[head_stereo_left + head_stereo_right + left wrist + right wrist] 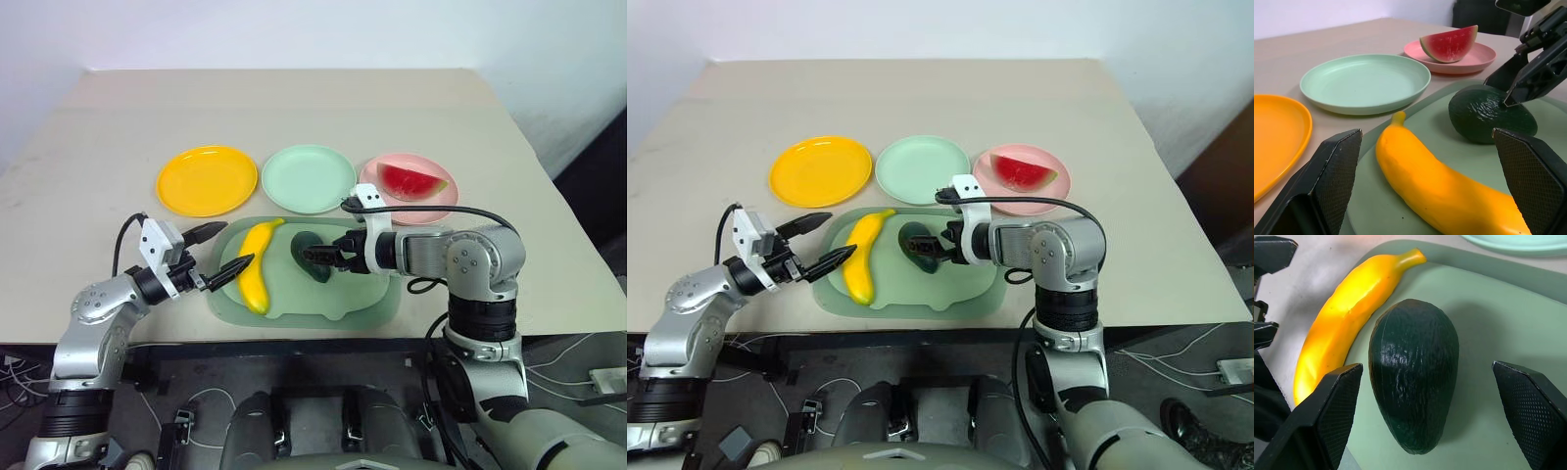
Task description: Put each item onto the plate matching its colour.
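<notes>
A pale tabletop (294,108) seen from above, with three round plates in a row across the middle of the frame. The orange-yellow plate (207,180) sits left of centre and is bare. The mint green plate (309,178) is in the centre, also bare. The pink plate (408,186) is right of centre and carries the watermelon wedge (411,181), red flesh up, green rind along its lower edge.

Just below the plates, in the lower middle of the frame, lies a large pale green mat (372,299). On its left part rests the yellow banana (257,266), lying lengthwise with its stem end pointing toward the green plate. Beside it, nearer the middle of the mat, lies the dark green avocado (306,251), close to the banana but apart from it.

The left gripper (217,253) reaches in from the lower left of the frame, at the mat's left edge. Its two black fingers are spread wide, holding nothing, with the lower fingertip close to the banana's side.

The right gripper (321,255) comes in from the right, its arm crossing the mat's right part. Its fingers are also spread apart and grasp nothing; in the right wrist view they stand to either side of the avocado (1413,372) without touching it
</notes>
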